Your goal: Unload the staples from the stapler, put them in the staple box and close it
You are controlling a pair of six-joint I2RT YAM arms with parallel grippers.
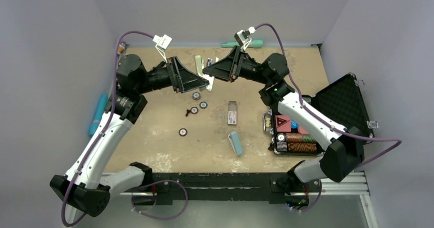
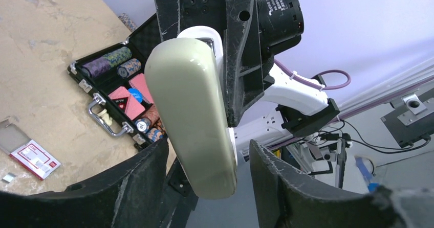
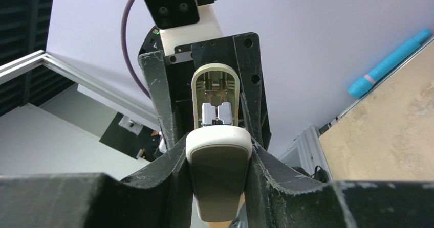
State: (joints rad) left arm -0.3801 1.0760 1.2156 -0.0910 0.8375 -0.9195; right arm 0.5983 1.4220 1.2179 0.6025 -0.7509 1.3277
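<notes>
Stapler (image 3: 219, 182) is hinged open in mid-air, its magazine exposed but no staples out yet. Right gripper (image 3: 219, 151) clamps one end; left gripper (image 2: 207, 147) loosely straddles the lid.

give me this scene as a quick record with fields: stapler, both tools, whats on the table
stapler: lifted off the table, held between the two arms; its inner metal part shows in the right wrist view
right tool: shut on the stapler
left tool: around the stapler's other end, gap on one side, grip unclear
table: red and white box near the middle, open case with poker chips on the right
loose staples: none that can be made out
</notes>
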